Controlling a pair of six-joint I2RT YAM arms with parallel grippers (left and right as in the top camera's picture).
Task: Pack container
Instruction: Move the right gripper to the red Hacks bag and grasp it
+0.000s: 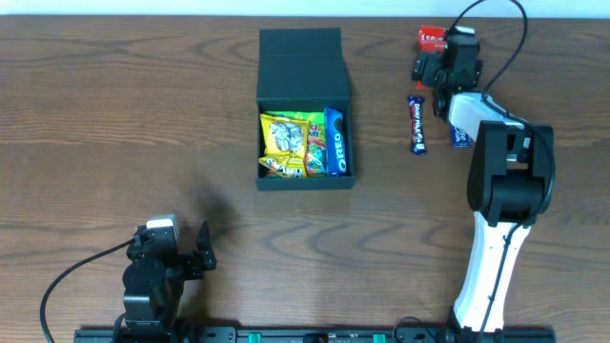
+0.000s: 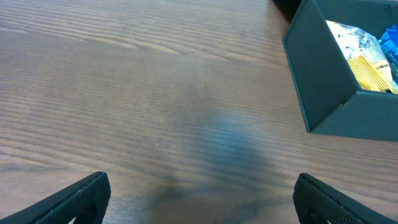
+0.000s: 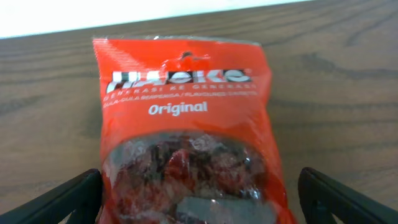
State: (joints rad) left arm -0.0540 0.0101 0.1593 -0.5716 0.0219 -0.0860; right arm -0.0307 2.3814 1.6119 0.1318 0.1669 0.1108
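Container (image 1: 299,65) sits upper middle of the overhead view, lid flap back, snacks inside. Stiff matte box, probably light, so I'd grip a wall rim. Both claws are spread: right claw (image 3: 199,193) straddles the soft red packet (image 3: 183,124) upper right, left claw (image 2: 199,190) idles lower left.

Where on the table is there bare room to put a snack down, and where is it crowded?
Free: the wide table left of the container, beyond the left claw, and the strip between container and bar. Crowded: around the right claw, with red packet, bar, blue packet.
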